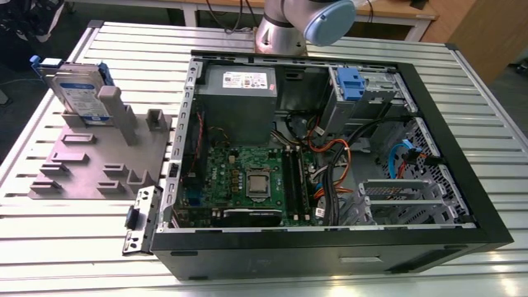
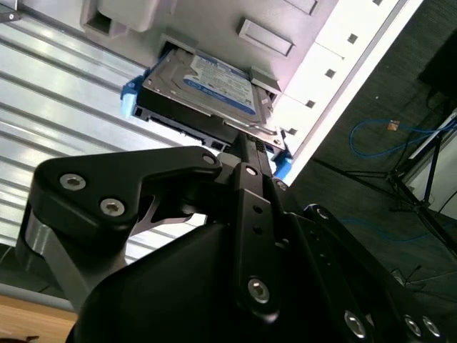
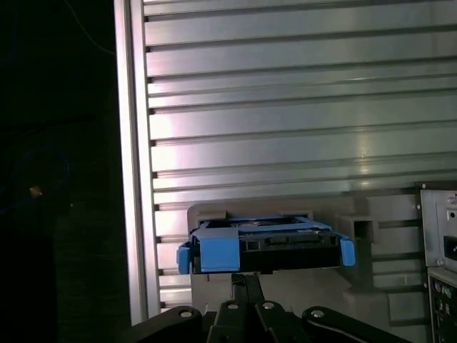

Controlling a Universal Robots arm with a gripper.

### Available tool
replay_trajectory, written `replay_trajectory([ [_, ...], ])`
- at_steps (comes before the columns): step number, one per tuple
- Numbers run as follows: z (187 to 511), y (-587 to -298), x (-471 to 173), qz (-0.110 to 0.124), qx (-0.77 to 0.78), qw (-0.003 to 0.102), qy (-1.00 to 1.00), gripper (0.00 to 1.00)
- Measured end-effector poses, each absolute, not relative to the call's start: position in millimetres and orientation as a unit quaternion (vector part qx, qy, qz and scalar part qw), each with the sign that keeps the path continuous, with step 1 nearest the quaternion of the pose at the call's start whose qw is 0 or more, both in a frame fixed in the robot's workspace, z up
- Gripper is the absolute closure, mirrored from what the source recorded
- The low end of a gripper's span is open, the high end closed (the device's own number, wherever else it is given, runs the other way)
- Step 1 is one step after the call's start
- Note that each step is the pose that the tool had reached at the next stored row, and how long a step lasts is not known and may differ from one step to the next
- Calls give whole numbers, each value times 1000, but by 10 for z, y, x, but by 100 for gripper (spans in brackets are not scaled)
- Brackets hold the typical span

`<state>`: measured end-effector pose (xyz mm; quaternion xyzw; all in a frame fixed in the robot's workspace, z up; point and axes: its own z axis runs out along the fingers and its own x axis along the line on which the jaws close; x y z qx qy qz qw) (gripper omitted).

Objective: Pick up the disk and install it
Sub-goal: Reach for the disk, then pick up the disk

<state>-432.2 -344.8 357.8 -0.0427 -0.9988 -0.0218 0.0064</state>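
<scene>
While disk (image 1: 79, 93) stands, seemingly slotted, case (image 1: 330, 247) beside

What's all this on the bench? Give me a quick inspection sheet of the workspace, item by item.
Surface: slatted metal table.
Job's things: disk stands on edge in the grey holder, not yet installed; open computer case beside it.
Clutter: metal bracket at the case's corner.
Grippers: gripper shut, empty, pointing at the disk.
Cables: orange wires inside the case; blue cable on the floor.
Surroundings: wooden desk behind.
</scene>
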Motion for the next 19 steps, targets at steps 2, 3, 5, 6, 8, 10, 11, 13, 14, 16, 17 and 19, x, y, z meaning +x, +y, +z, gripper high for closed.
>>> replay_trajectory([
  [2, 3571, -3447, -4345, -22, -43, 7, -999, 89],
  [3, 3570, -3447, -4348, -22, -43, 7, -999, 89],
  [5, 3570, -3447, -4354, -22, -43, 7, -999, 89],
  [6, 3570, -3447, -4358, -22, -43, 7, -999, 89],
  [8, 3570, -3447, -4359, -22, -43, 7, -999, 89],
  [10, 3570, -3447, -4359, -22, -43, 7, -999, 89],
  [11, 3570, -3447, -4360, -22, -43, 7, -999, 89],
  [13, 3570, -3447, -4360, -22, -43, 7, -999, 89],
  [14, 3570, -3447, -4360, -22, -43, 7, -999, 89],
  [16, 3570, -3446, -4360, -22, -42, 7, -999, 89],
  [17, 3570, -3447, -4360, -22, -41, 7, -999, 89],
  [19, 3571, -3447, -4361, -22, -36, 7, -999, 89],
])
